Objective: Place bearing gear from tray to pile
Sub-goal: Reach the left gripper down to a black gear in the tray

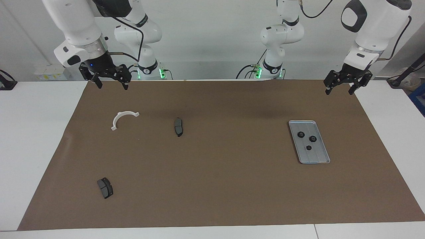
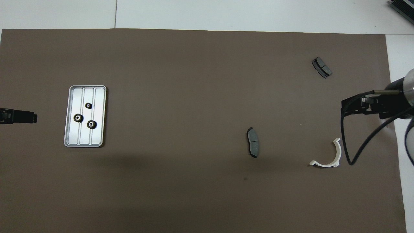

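Note:
Three small black bearing gears (image 1: pixel 312 138) (image 2: pixel 78 118) lie on the silver-grey ridged tray (image 1: pixel 318 156) (image 2: pixel 97 136), toward the left arm's end of the brown mat. The pile is spread out toward the right arm's end. It holds a white semicircular bracket (image 1: pixel 117 119) (image 2: pixel 338 155), one dark brake pad (image 1: pixel 178 126) (image 2: pixel 252 142) nearer the mat's middle, and another brake pad (image 1: pixel 105 188) (image 2: pixel 321 67) farther from the robots. My left gripper (image 1: pixel 339 90) hangs open and empty in the air over the mat's edge, apart from the tray. My right gripper (image 1: pixel 112 84) hangs open and empty above the mat's edge by the bracket.
The brown mat (image 1: pixel 212 186) covers most of the white table (image 1: pixel 33 149). Between the tray and the nearer brake pad lies a wide stretch of bare mat. A black cable (image 2: pixel 344 142) loops down from the right arm beside the bracket.

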### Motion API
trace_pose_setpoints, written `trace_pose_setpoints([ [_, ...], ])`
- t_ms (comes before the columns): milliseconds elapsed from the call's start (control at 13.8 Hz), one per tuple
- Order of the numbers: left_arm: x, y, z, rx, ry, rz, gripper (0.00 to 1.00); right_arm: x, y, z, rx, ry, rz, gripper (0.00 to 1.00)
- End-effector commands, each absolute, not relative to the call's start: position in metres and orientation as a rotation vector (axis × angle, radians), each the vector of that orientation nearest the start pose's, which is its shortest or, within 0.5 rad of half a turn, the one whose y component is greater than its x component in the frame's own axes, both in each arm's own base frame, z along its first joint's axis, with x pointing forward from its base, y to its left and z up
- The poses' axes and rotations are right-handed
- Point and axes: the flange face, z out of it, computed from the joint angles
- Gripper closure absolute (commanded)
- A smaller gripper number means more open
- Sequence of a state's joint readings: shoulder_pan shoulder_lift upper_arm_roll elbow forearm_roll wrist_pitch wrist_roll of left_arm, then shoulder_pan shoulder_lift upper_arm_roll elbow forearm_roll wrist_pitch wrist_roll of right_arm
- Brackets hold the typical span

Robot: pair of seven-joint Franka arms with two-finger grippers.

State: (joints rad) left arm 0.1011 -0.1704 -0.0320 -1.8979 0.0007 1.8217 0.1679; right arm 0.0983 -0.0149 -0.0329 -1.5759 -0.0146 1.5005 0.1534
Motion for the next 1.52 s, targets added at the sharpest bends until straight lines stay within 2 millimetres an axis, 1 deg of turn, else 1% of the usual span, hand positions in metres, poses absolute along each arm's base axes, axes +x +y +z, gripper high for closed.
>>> trace_pose_setpoints([
  [0,0.518,0.035,0.586,-3.102,0.14,-0.145,0.0,0.536,0.033,0.625,-3.133,0.098,0.083,0.0],
  [217,0.519,0.038,0.585,-3.102,0.121,-0.159,0.0,0.536,0.033,0.626,-3.132,0.096,0.081,0.0],
  [361,0.525,0.043,0.588,-3.09,0.1,-0.265,0.0,0.536,0.033,0.625,-3.132,0.095,0.083,0.0],
  [433,0.527,0.052,0.587,-3.093,0.025,-0.276,0.0,0.535,0.033,0.625,-3.132,0.095,0.085,0.0],
  [506,0.529,0.054,0.58,-3.1,-0.089,-0.262,0.0,0.536,0.033,0.625,-3.132,0.095,0.083,0.0],
  [578,0.534,0.051,0.573,-3.105,-0.206,-0.255,0.0,0.536,0.033,0.625,-3.132,0.095,0.083,0.0],
  [650,0.539,0.048,0.563,-3.104,-0.276,-0.259,0.0,0.536,0.033,0.626,-3.132,0.095,0.081,0.0],
  [794,0.549,0.05,0.533,-3.101,-0.358,-0.243,0.0,0.536,0.033,0.625,-3.132,0.095,0.083,0.0],
  [1011,0.564,0.053,0.488,-3.104,-0.372,-0.221,0.0,0.536,0.032,0.625,-3.132,0.095,0.083,0.0],
  [1228,0.569,0.051,0.444,-3.108,-0.346,-0.236,0.0,0.536,0.032,0.625,-3.132,0.098,0.083,0.0],
  [1300,0.573,0.051,0.434,-3.109,-0.344,-0.234,0.0,0.536,0.032,0.626,-3.132,0.098,0.081,0.0],
  [1444,0.575,0.054,0.424,-3.109,-0.344,-0.243,0.0,0.536,0.032,0.626,-3.132,0.098,0.078,0.0],
])
